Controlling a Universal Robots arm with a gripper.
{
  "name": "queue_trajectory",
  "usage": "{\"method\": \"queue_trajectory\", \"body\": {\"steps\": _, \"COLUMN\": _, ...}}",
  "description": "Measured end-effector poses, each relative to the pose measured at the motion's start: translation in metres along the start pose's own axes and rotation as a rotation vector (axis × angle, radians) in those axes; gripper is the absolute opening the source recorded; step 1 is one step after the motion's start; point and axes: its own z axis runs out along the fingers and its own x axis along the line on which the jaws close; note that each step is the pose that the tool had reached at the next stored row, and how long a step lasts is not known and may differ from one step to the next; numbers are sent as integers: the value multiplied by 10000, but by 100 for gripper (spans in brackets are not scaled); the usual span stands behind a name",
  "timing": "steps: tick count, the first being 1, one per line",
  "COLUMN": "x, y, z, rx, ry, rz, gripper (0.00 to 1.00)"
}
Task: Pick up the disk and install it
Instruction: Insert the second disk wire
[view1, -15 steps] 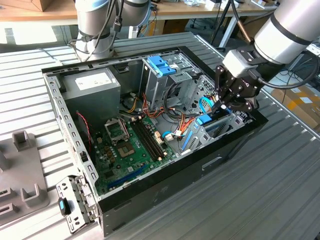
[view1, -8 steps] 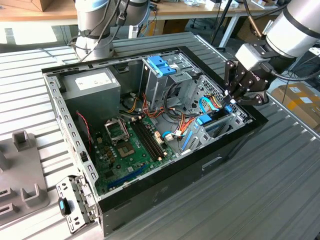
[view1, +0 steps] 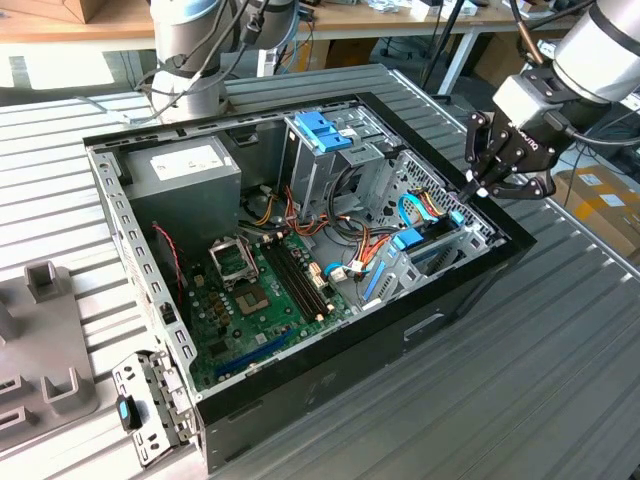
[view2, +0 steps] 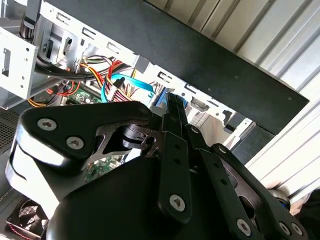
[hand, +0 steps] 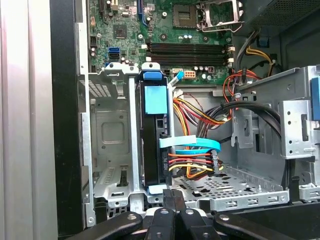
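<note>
disk (hand: 152, 145) in bay (upright), cables (hand: 192, 150) beside

Disk (hand: 152, 145) on edge, blue-railed, seated in drive bay, cables attached behind

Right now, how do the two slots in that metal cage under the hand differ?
The slot by the case's black wall is empty, bare metal inside; the slot nearer the cables holds the disk on edge, blue rails at its ends. A light blue cable runs to the disk; none to the empty slot. Both are silver metal.
</note>
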Motion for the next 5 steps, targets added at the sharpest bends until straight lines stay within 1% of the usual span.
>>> {"method": "queue_trajectory", "body": {"steps": 5, "x": -1, "y": 0, "z": -5, "rx": 0, "ry": 2, "rz": 0, "gripper": 11}}
